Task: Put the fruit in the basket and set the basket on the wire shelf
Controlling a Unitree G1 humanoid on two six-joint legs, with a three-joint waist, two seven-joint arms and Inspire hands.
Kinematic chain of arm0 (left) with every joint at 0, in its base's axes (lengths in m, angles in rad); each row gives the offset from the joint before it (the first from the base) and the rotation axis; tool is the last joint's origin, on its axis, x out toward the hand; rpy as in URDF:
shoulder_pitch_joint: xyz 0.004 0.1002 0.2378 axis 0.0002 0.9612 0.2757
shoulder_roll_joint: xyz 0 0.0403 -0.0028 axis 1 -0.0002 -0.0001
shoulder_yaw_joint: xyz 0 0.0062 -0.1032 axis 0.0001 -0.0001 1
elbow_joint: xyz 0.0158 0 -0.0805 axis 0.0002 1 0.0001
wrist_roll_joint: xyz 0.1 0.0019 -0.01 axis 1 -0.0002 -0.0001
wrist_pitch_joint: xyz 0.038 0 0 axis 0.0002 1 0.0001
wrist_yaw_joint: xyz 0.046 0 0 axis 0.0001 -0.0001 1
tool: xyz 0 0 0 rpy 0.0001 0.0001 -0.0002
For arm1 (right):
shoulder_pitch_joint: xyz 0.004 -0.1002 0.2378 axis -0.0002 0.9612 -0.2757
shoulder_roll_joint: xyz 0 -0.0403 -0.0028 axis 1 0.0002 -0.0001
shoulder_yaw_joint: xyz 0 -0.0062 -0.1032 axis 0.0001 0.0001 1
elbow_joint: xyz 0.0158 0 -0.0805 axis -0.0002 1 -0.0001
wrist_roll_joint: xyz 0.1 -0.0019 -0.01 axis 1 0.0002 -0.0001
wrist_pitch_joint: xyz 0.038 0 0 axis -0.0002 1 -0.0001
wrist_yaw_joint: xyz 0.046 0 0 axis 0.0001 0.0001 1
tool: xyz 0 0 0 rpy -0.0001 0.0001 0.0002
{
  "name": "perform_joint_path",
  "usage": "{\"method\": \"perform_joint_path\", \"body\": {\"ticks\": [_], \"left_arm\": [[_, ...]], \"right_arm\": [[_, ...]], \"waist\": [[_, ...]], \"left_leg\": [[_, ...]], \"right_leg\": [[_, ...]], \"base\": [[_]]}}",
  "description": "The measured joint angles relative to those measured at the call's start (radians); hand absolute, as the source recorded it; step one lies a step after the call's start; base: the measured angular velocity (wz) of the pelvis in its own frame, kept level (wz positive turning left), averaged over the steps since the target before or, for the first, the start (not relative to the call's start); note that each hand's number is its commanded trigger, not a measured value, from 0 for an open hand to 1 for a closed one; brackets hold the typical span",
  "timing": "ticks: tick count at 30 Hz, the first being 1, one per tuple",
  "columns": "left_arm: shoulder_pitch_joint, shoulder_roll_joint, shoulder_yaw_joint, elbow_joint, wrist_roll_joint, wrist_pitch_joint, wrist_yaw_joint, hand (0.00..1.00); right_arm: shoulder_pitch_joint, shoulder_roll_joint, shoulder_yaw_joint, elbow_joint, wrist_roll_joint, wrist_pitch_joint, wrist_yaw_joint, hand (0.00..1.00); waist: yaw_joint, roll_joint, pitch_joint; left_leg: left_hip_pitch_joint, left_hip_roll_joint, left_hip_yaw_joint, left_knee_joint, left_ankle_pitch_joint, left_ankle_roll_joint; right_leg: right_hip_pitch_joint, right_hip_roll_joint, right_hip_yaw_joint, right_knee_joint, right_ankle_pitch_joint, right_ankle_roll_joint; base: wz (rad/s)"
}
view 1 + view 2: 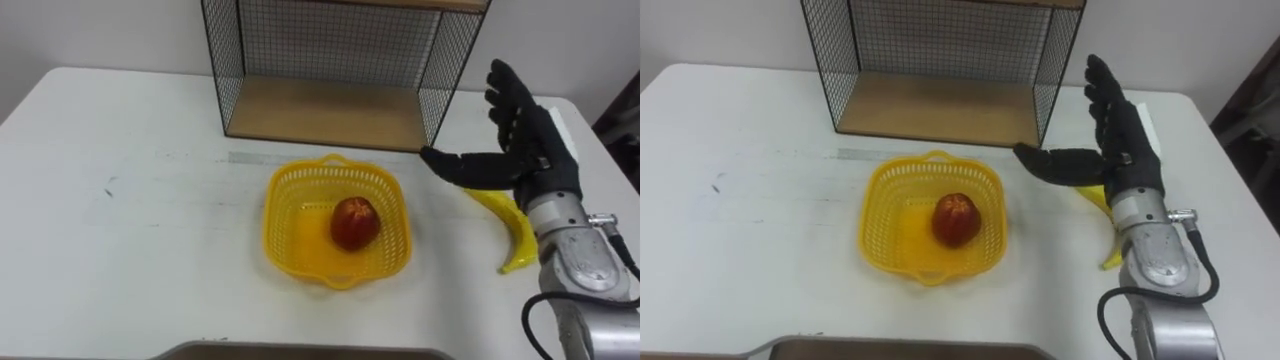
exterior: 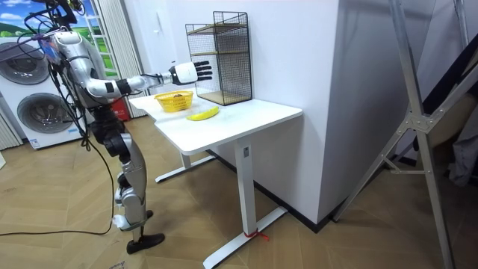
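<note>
A yellow plastic basket [image 1: 290,240] [image 1: 883,238] [image 2: 174,101] sits mid-table with a red apple [image 1: 354,222] [image 1: 955,220] inside it. A yellow banana [image 1: 512,232] [image 1: 1108,233] [image 2: 202,113] lies on the table to the basket's right. My right hand [image 1: 517,135] [image 1: 1116,135] [image 2: 188,72] hovers open above the banana's upper end, fingers straight and thumb stretched toward the basket, holding nothing. The black wire shelf [image 1: 340,70] [image 1: 940,65] [image 2: 222,56] with a wooden floor stands just behind the basket.
The white table [image 1: 130,220] [image 2: 239,119] has free surface on its left half. In the room view, washing machines [image 2: 37,104] stand behind me at the room view's left. A dark tray edge [image 1: 300,352] shows at the table's near side.
</note>
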Motion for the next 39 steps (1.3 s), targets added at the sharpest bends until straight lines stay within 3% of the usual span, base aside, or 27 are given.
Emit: {"method": "perform_joint_path", "body": {"ticks": [4, 9, 19, 25, 27, 30, 35, 39], "left_arm": [[0.006, 0.000, 0.002, 0.001, 0.000, 0.003, -0.002, 0.00], [0.005, 0.000, -0.001, -0.001, -0.006, 0.003, -0.004, 0.00], [0.008, 0.003, 0.001, -0.024, -0.020, 0.017, -0.006, 0.00], [0.027, 0.003, 0.020, -0.032, -0.018, 0.019, -0.007, 0.00], [0.025, 0.006, 0.028, -0.047, -0.018, 0.019, -0.007, 0.00], [0.026, 0.011, 0.029, -0.062, -0.019, 0.021, -0.007, 0.00], [0.020, 0.022, 0.028, -0.081, -0.019, 0.020, -0.007, 0.00], [0.019, 0.031, 0.030, -0.081, -0.018, 0.022, -0.008, 0.00]], "right_arm": [[0.000, -0.012, -0.022, 0.038, -0.052, -0.001, -0.061, 0.00], [0.000, -0.025, -0.042, 0.118, -0.077, -0.006, -0.159, 0.00], [0.000, -0.056, -0.042, 0.168, -0.202, -0.006, -0.227, 0.00], [-0.001, -0.062, -0.051, 0.196, -0.203, -0.006, -0.227, 0.00], [-0.010, -0.089, -0.050, 0.245, -0.196, -0.005, -0.220, 0.00], [-0.022, -0.096, -0.050, 0.281, -0.195, 0.003, -0.201, 0.00], [-0.029, -0.116, -0.047, 0.299, -0.199, 0.004, -0.142, 0.00], [-0.035, -0.123, -0.046, 0.317, -0.205, 0.006, -0.096, 0.00]], "waist": [[-0.005, -0.006, -0.0018], [-0.006, -0.016, 0.0014], [-0.005, -0.016, 0.0031], [-0.006, -0.017, 0.0043], [-0.003, -0.023, 0.0068], [0.000, -0.030, 0.0087], [-0.001, -0.040, 0.0034], [-0.001, -0.048, 0.0057]], "left_leg": [[0.005, 0.000, 0.008, -0.001, 0.000, 0.000], [0.015, 0.001, 0.018, -0.002, 0.000, 0.000], [0.008, 0.002, 0.014, -0.002, 0.000, 0.000], [0.003, 0.002, 0.009, -0.004, 0.000, 0.000], [0.003, 0.002, 0.007, -0.004, 0.000, 0.000], [0.003, 0.002, 0.007, -0.004, 0.000, 0.000], [0.003, 0.002, 0.007, -0.004, 0.000, 0.000], [0.003, 0.002, 0.004, -0.003, 0.000, 0.000]], "right_leg": [[0.004, 0.001, 0.012, 0.000, 0.000, 0.000], [0.008, 0.003, 0.025, 0.002, 0.000, 0.000], [-0.001, 0.005, 0.024, 0.001, 0.000, 0.000], [-0.002, 0.005, 0.021, 0.001, 0.000, 0.000], [-0.001, 0.004, 0.019, 0.001, 0.000, 0.000], [-0.002, 0.004, 0.018, 0.003, 0.000, 0.000], [-0.002, 0.005, 0.022, 0.003, -0.001, 0.000], [-0.005, 0.005, 0.024, 0.002, 0.000, 0.000]], "base": [[-0.08], [-0.06], [0.00], [0.00], [0.04], [0.00], [0.00], [0.00]]}}
